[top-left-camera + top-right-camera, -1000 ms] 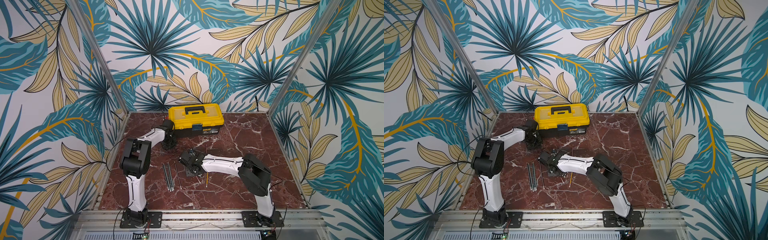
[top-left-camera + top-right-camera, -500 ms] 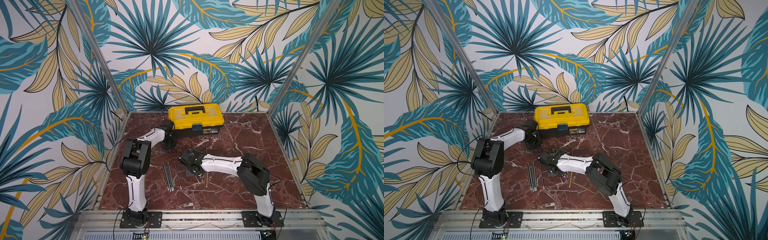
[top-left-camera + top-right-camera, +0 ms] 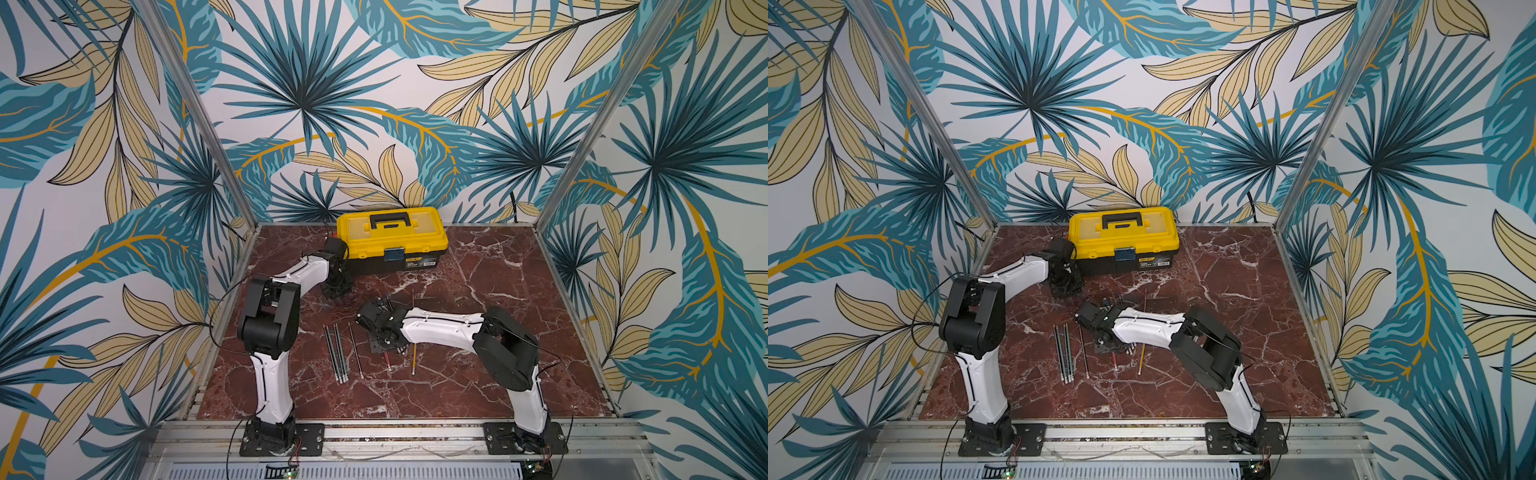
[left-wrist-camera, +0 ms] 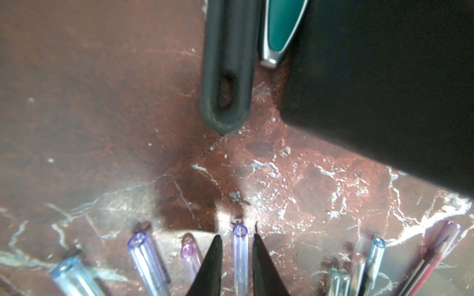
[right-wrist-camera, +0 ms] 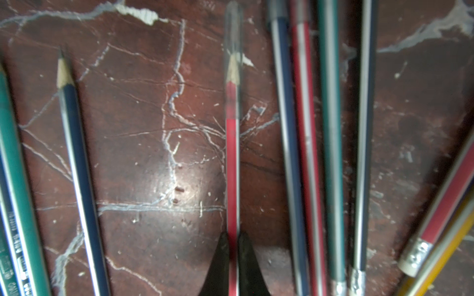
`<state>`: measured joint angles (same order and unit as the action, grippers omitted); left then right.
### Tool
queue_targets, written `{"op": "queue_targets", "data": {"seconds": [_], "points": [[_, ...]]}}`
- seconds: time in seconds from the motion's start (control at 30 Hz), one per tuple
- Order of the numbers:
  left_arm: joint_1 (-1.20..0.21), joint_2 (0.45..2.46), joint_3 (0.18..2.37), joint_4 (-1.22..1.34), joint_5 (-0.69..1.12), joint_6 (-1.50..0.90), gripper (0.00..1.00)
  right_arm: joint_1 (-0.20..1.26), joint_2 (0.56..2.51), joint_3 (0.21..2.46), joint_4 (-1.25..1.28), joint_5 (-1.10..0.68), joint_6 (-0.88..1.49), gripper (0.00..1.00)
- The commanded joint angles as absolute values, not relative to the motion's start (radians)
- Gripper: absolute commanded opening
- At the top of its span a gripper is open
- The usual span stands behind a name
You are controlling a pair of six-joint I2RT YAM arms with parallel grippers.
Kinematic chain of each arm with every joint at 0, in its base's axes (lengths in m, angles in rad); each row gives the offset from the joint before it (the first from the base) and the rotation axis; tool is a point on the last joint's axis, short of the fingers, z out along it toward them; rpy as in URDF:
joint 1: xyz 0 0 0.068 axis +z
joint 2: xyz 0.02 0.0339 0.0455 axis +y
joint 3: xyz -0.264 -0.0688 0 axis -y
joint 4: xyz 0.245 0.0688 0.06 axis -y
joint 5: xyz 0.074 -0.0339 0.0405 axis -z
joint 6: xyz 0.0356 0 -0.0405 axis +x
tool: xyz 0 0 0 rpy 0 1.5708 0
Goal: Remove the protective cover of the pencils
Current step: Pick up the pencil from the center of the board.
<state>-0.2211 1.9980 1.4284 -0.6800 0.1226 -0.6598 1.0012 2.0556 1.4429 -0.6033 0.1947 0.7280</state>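
Observation:
In the right wrist view my right gripper is shut on a red pencil lying on the marble. A clear protective cover still sheathes that pencil's sharpened tip. More pencils lie beside it, and a navy one has a bare tip. In the left wrist view my left gripper stands slightly open astride a loose violet cap, with a thin gap on each side. Other loose caps lie alongside it. In both top views the right gripper points down over the pencils.
A yellow toolbox stands at the back, with my left gripper close to its left front corner. In the left wrist view its black base, a dark tool handle and a teal tool lie just ahead.
My right gripper's jaws have closed on the red pencil. My left gripper's jaws have parted slightly around the violet cap. Both arms have stayed nearly in place.

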Motion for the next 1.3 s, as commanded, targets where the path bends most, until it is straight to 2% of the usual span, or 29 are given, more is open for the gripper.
{"op": "queue_targets", "data": {"seconds": [0.0, 0.37, 0.8, 0.93, 1.27], "points": [[-0.217, 1.95, 1.426, -0.671, 0.119, -0.656, 0.23, 0.998, 2.069, 1.454, -0.631, 0.179, 0.726, 0.05], [-0.218, 1.88, 1.346, -0.571, 0.161, -0.664, 0.24, 1.0, 2.004, 1.435, -0.593, 0.167, 0.724, 0.02], [-0.221, 1.79, 1.162, -0.296, 0.419, -0.793, 0.24, 0.999, 1.886, 1.363, -0.461, 0.162, 0.712, 0.0], [-0.225, 1.767, 1.118, -0.211, 0.438, -0.814, 0.26, 0.992, 1.894, 1.379, -0.461, 0.154, 0.715, 0.0], [-0.229, 1.746, 1.099, -0.18, 0.444, -0.816, 0.28, 0.977, 1.911, 1.377, -0.437, 0.137, 0.727, 0.0]]}}
